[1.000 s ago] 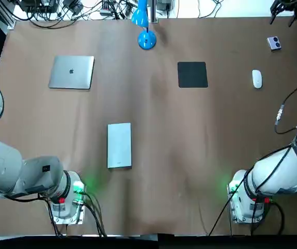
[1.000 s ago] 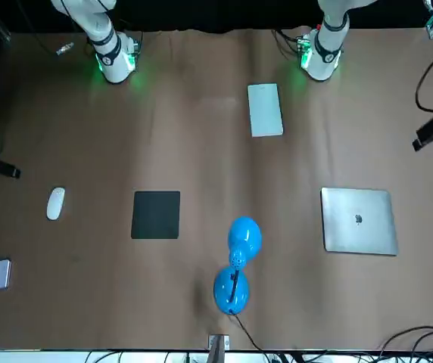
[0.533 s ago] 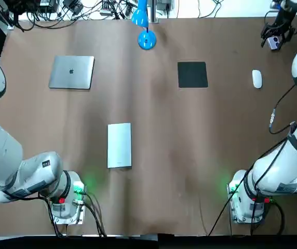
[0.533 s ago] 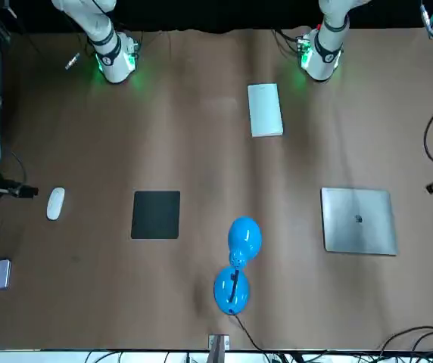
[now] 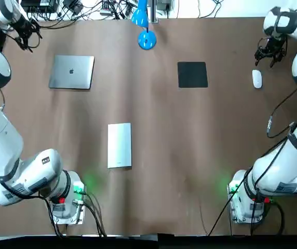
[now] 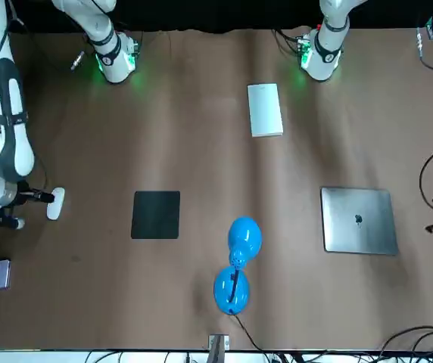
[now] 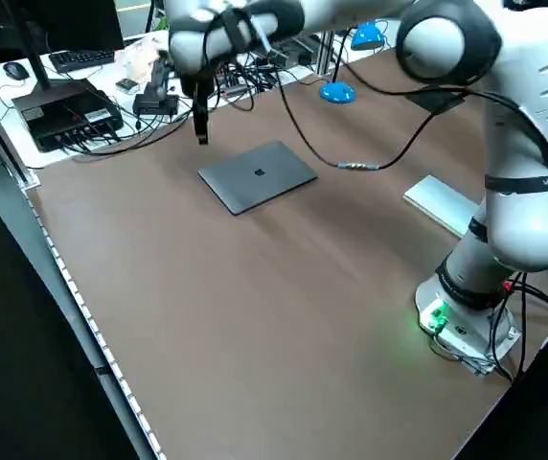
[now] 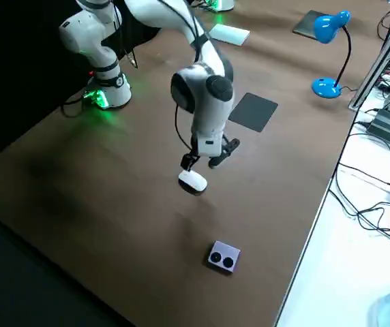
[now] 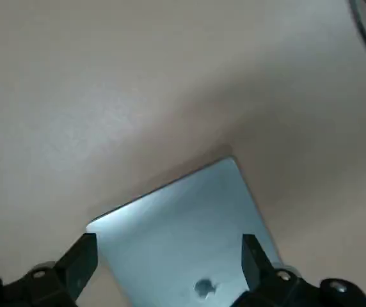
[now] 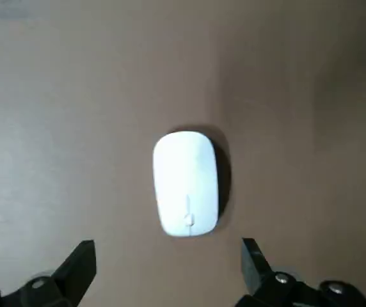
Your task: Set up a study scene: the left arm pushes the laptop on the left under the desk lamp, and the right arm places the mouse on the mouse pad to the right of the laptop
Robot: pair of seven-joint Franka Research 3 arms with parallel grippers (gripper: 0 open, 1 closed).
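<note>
Mouse (image 5: 257, 79) on worktop (image 5: 190, 155), well right of mouse pad (image 5: 192, 74); closed laptop (image 5: 71, 72) far left. Right end effector (image 5: 267, 53) spread wide near mouse; left end effector (image 5: 26, 32) wide beyond laptop. Desk lamp (image 5: 147, 40) rear centre.

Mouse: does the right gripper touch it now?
Apart. The right wrist view shows bare table between the mouse and both open fingers of the right gripper.

A robotics lab — the left arm (image 5: 3, 140) and the right arm (image 5: 288, 166) stand mounted on one brown table (image 5: 164, 135). Tangled cables (image 7: 245, 81) and a black equipment box (image 7: 63, 110) (keyboard (image 7: 78, 59) behind it) crowd its far edge.
</note>
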